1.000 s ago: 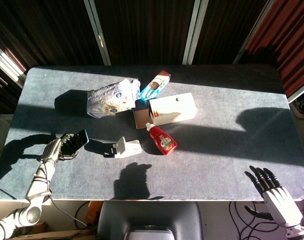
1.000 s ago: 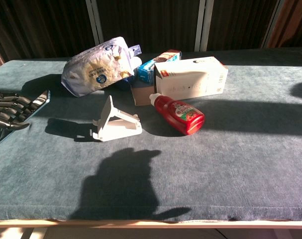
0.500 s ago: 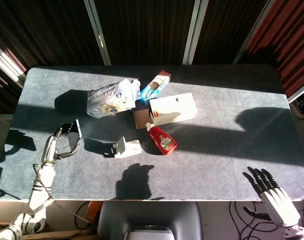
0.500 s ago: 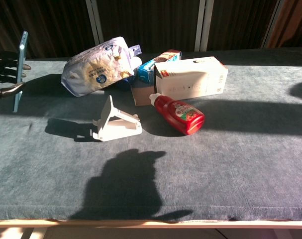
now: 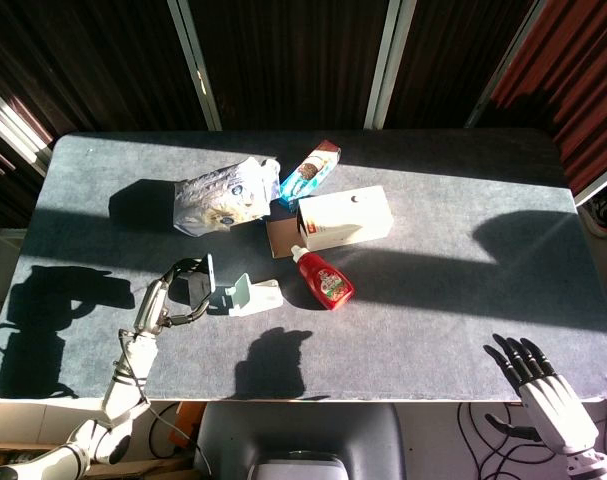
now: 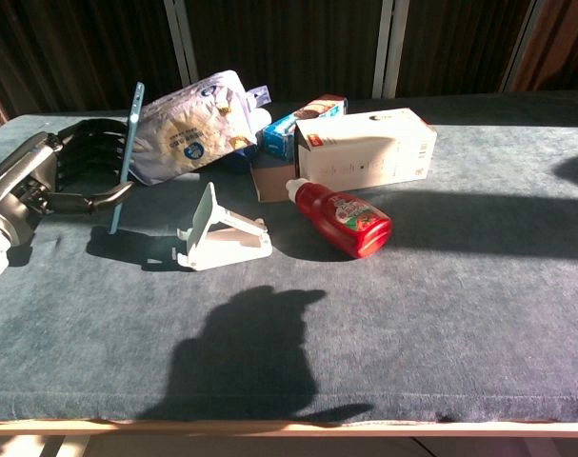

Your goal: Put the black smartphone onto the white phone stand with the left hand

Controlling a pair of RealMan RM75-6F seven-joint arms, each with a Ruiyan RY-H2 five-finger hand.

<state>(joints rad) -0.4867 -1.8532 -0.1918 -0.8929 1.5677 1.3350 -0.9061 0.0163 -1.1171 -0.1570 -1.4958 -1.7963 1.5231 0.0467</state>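
Observation:
My left hand point(image 5: 178, 288) point(image 6: 74, 173) holds the black smartphone point(image 6: 126, 156) point(image 5: 207, 280) upright and edge-on above the table, just left of the white phone stand point(image 5: 246, 294) point(image 6: 219, 235). The phone hangs clear of the stand, a short gap apart. The stand lies on the grey cloth with its back plate tilted up and nothing on it. My right hand point(image 5: 543, 390) hovers open off the table's near right corner, fingers spread; the chest view does not show it.
Behind the stand lie a white snack bag point(image 5: 223, 195) point(image 6: 186, 125), a blue biscuit pack point(image 5: 310, 171) and a white carton point(image 5: 345, 217) point(image 6: 365, 149); a red bottle point(image 5: 324, 280) point(image 6: 344, 216) lies just right of the stand. The table point(image 5: 463, 300) stretches bare further to the right.
My left hand has carried the phone rightward from the table's left edge to just beside the stand, turning it upright on the way. The right hand has barely moved.

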